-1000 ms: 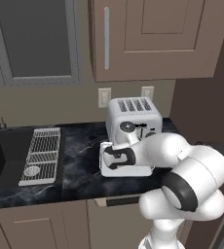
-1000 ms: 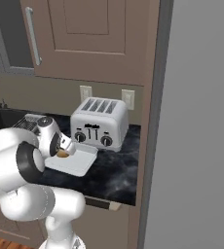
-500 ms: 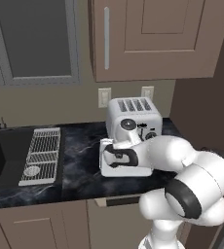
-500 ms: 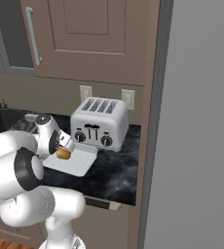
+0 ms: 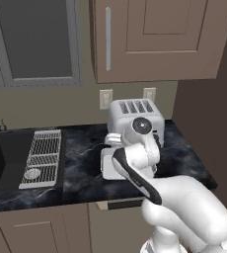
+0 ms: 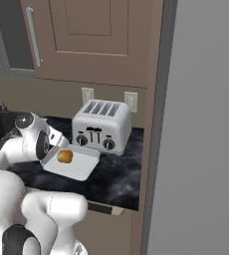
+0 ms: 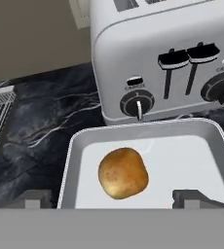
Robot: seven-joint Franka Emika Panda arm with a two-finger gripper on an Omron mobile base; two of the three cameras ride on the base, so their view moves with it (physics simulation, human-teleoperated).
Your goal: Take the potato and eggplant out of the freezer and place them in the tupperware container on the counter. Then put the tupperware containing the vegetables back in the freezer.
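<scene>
Claw (image 7: 115, 198) spread wide, gripping nothing, both dark tips (image 7: 192, 198) poking up at the bottom of the hand view, either side of the potato (image 7: 123, 172) and not touching it. Potato lying loose in the tupperware (image 7: 192, 160), a bit left of the middle there. Same golden-brown lump (image 6: 64, 156) visible from the right base view, near the tray's (image 6: 81, 167) left end, right beside the white wrist. Tray flat on the black marbled surface (image 6: 114, 182), just in front of the toaster (image 7: 182, 63). From the left base view, arm blocking most of the tray, only its left wall (image 5: 105, 163) peeking out. Toaster behind, knobs and levers facing the camera, two wall outlets (image 6: 87, 95) above it. Wire rack (image 5: 40, 158) further left over the sink (image 5: 81, 173), well apart from the tray. Grey freezer (image 6: 201, 124) door filling the right side of the right base view. Wooden cabinets (image 5: 155, 34) up top.
</scene>
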